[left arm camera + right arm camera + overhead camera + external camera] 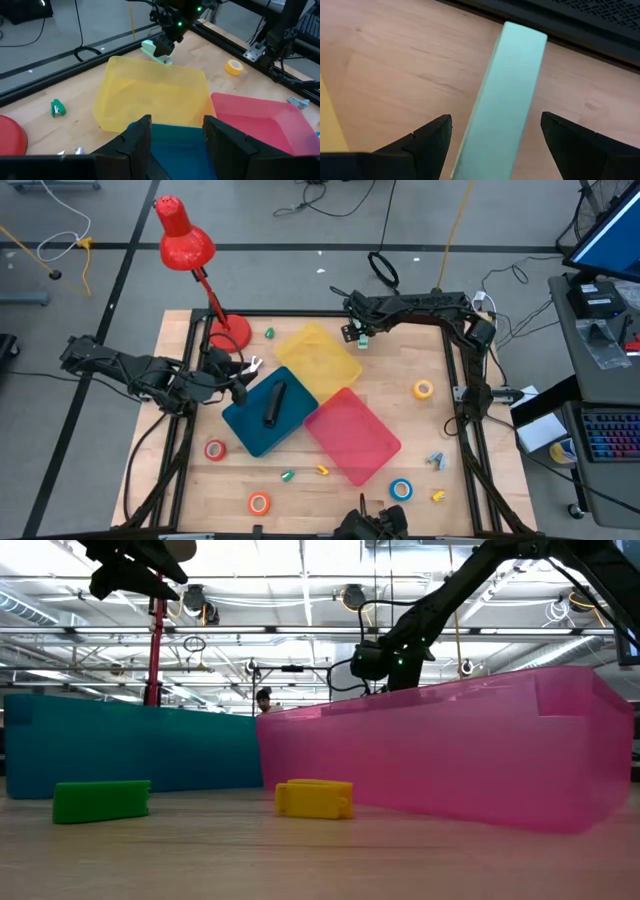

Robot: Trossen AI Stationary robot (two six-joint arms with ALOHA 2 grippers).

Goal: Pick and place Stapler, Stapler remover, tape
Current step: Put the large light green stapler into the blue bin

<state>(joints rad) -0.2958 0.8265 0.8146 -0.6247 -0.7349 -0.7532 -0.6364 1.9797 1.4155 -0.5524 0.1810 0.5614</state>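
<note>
Pale green stapler (502,95): lies flat on the bare tabletop (400,365), just beyond the far edge of the yellow tray (318,358). I read it as the stapler by its long slab shape.
Handling: I judge it rigid, smooth plastic, light to moderate in weight. Likely slick on the flat faces, so I would grip across the narrow width near mid-length.
Right end effector (496,132): directly over the stapler, fingers spread wide on either side of it, not touching, nothing held.
Left end effector (172,140): waits over the blue tray (268,413), fingers apart, empty.
Blue tray: a dark stapler-like object (274,404) already lies inside.
Pink tray (352,435): I see nothing in it.
Tape rolls: one yellow (423,389), others scattered nearer the front edge.
Red lamp (185,235): stands at the far left corner, clear of my reach path.
</note>
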